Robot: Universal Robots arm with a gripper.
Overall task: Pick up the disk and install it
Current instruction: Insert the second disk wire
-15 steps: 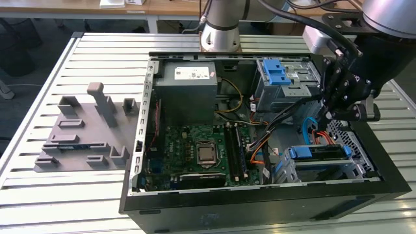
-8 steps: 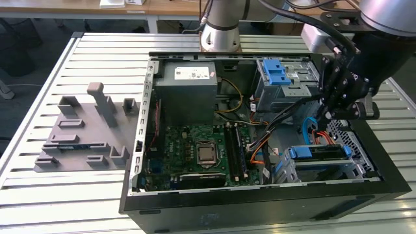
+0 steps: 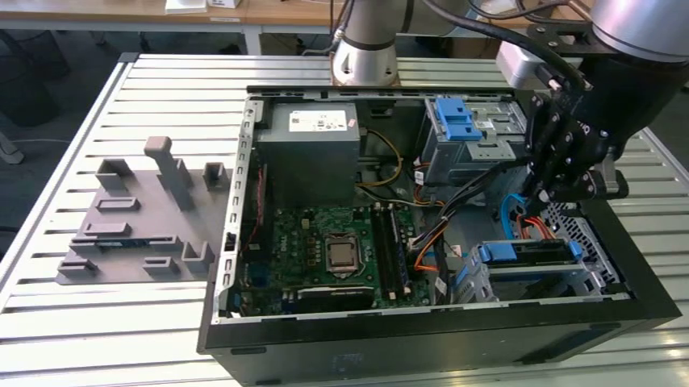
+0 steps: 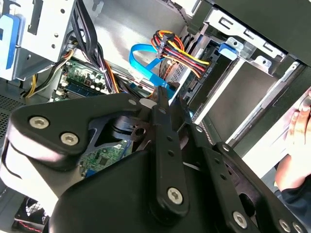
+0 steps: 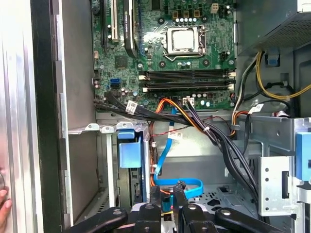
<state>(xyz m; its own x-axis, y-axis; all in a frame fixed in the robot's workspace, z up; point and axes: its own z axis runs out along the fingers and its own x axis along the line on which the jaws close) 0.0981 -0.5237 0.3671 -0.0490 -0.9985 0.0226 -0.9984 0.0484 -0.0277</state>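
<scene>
Cables crowd the open computer case on the slatted counter: a flat blue ribbon cable and a red, orange and yellow wire bundle lie just under the pincer, whose narrow fingers are nearly together and hold nothing. The disk, with its blue rail, sits in the metal drive cage at the case's corner on the exterior view's right, near the pincer. A person's hand is over the counter beside the case.
</scene>
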